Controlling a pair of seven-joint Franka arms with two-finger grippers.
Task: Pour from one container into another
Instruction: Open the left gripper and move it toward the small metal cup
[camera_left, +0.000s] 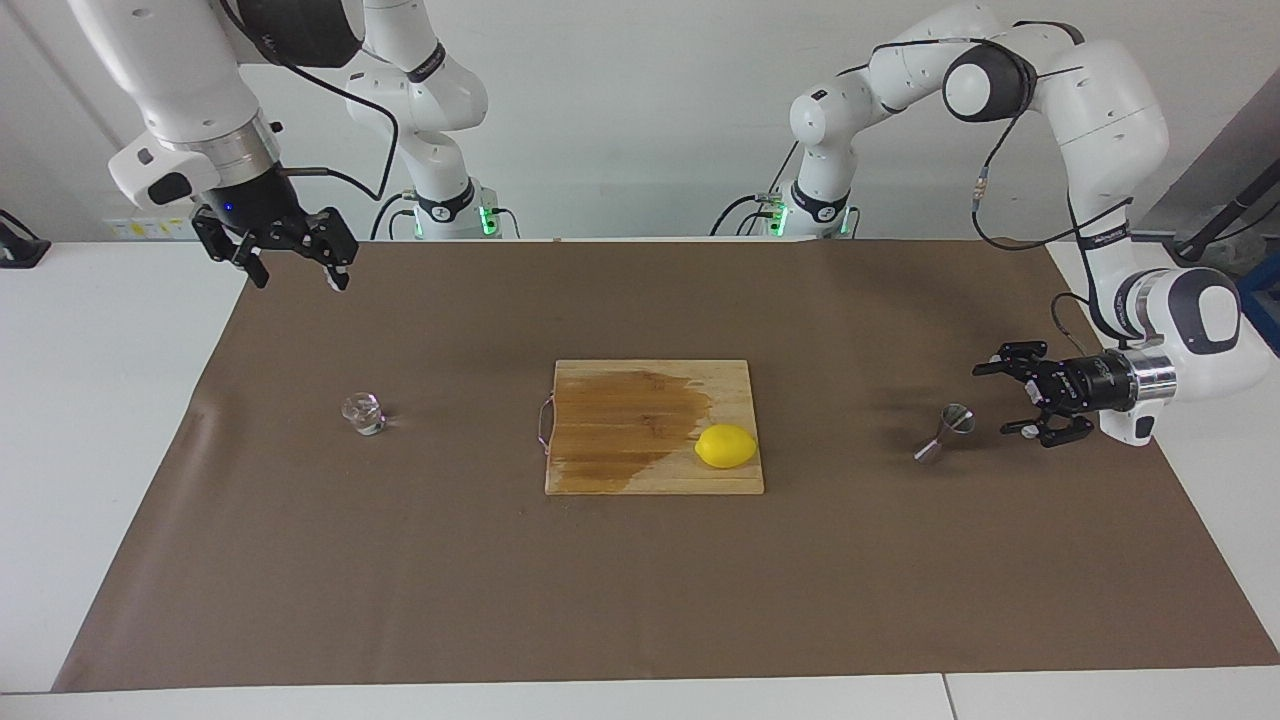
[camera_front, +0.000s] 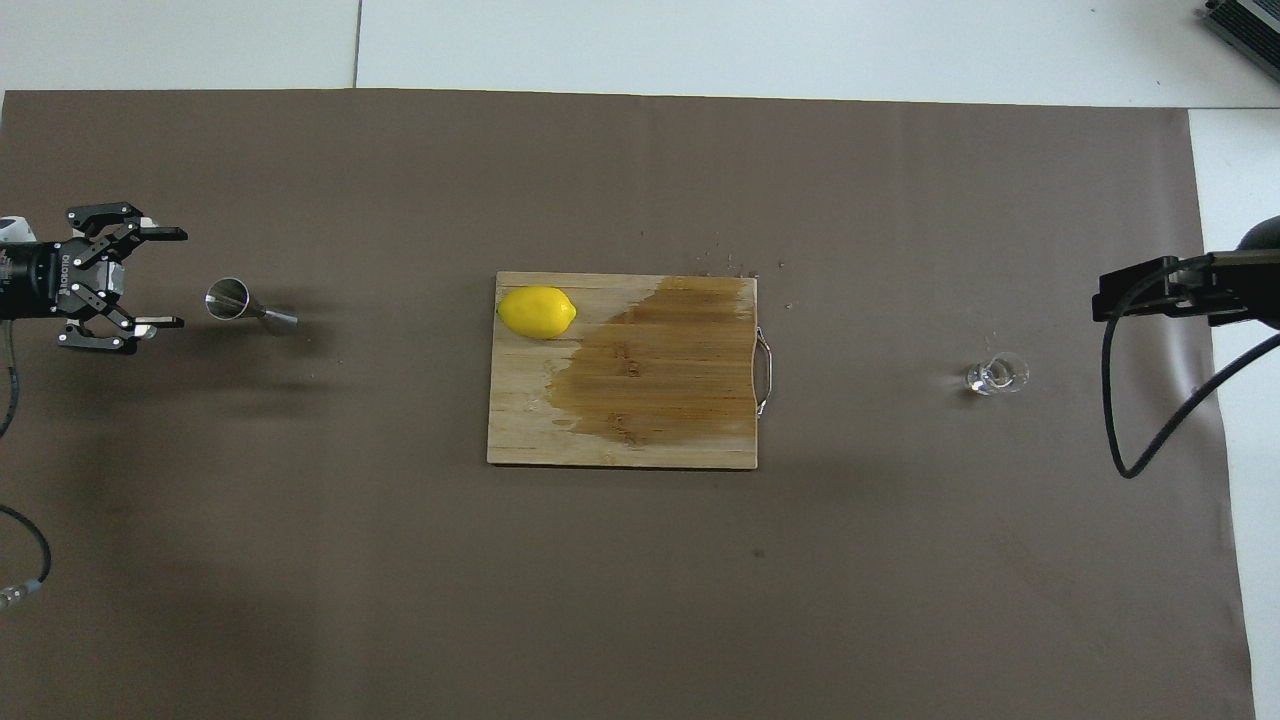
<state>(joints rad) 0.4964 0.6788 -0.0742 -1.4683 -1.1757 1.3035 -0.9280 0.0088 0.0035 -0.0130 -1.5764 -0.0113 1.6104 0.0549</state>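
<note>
One glass cup (camera_left: 363, 413), one jigger (camera_left: 944, 434), one lemon (camera_left: 726, 446)

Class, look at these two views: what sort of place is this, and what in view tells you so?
Probably a robotics lab set up as a drinks counter: two robot arms at a table under brown paper, with a cutting board, a lemon and a steel jigger.

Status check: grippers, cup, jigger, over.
Left gripper open, still raised beside jigger. Right gripper open, raised, waiting. Cup untouched. Path clear.

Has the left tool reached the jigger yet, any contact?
Apart. The overhead view shows bare mat between the open left tool and the jigger.
</note>
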